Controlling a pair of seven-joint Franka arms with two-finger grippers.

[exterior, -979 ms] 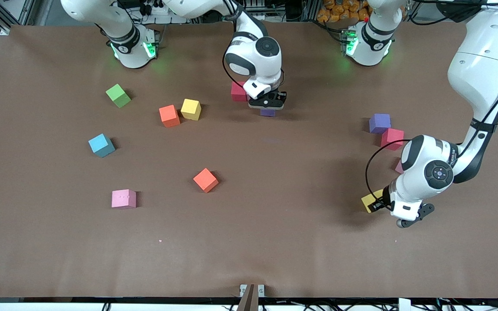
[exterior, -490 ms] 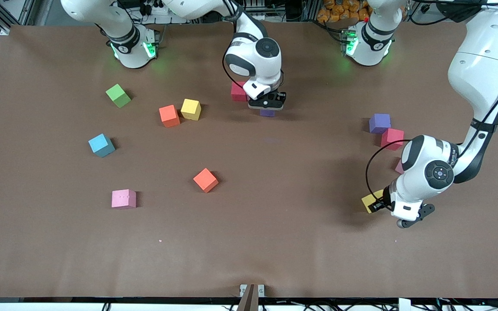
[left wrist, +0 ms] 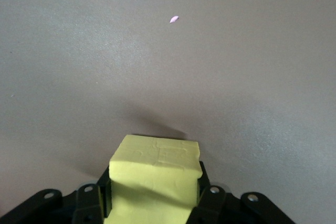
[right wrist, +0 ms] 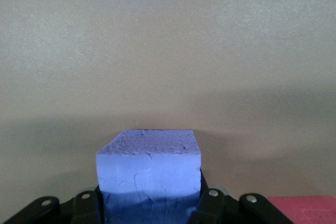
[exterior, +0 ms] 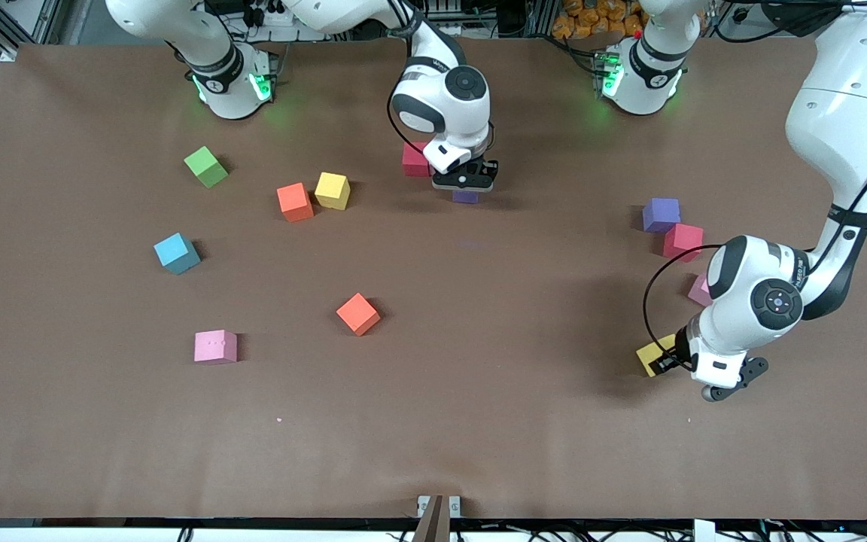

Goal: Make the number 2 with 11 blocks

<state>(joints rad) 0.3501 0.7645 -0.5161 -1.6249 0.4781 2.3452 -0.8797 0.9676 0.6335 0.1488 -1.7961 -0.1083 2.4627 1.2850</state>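
My left gripper (exterior: 668, 363) is shut on a yellow block (exterior: 655, 355) low over the table toward the left arm's end; the left wrist view shows that block (left wrist: 155, 166) between the jaws. My right gripper (exterior: 466, 186) is shut on a purple block (exterior: 466, 197), low beside a red block (exterior: 413, 159). In the right wrist view the purple block (right wrist: 149, 169) fills the jaws, and the red block (right wrist: 307, 211) shows at a corner. The other blocks lie scattered, and no number 2 is in view.
Loose on the table are a purple block (exterior: 661, 214), a red one (exterior: 683, 241), a half-hidden pink one (exterior: 699, 290), orange (exterior: 294, 202), yellow (exterior: 332, 190), blue (exterior: 177, 253), orange (exterior: 358, 314) and pink (exterior: 215, 347). A green cube (exterior: 206, 166) sits toward the right arm's end.
My left gripper has shifted slightly toward the left arm's end of the table with the yellow block in it. The right gripper and its purple block have stayed put.
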